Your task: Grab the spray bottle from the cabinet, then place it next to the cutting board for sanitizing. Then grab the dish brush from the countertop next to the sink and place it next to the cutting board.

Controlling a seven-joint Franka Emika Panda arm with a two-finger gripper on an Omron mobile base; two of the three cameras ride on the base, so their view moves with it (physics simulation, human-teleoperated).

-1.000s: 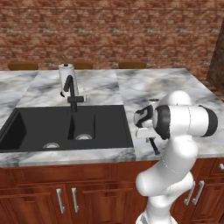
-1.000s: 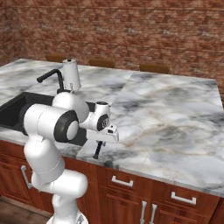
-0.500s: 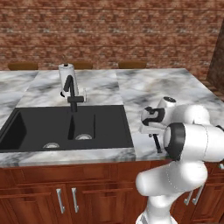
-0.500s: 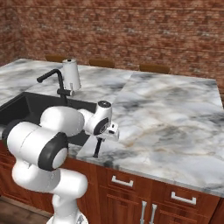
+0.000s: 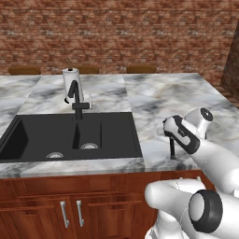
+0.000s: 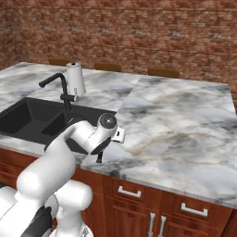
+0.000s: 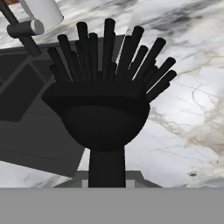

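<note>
The jaws are closed on the handle of the dish brush [image 7: 105, 109]; in the hand view the thin black stem rises from between them, and the round head with its stiff, spread bristles stands close before the camera. In the left base view the gripper [image 5: 172, 140] hangs just above the table [image 5: 158, 100], near its front edge and to the right of the sink [image 5: 70, 135], and the slim handle points down from it. I cannot tell whether the tip of the handle touches the marble or not.

I judge that the second part of the task is in hand: the brush is taken, and it must now be carried to the cutting board. The next move calls for lifting the brush free and driving or swinging toward the board.

The brush is matt black plastic. The table is glossy grey-white marble with brown veins. The sink is a deep black basin with two bowls, with a black curved tap [image 5: 75, 100] behind it and a white roll of paper towel [image 5: 71, 84] standing upright. Behind it is a rough red brick wall [image 5: 116, 32].
</note>
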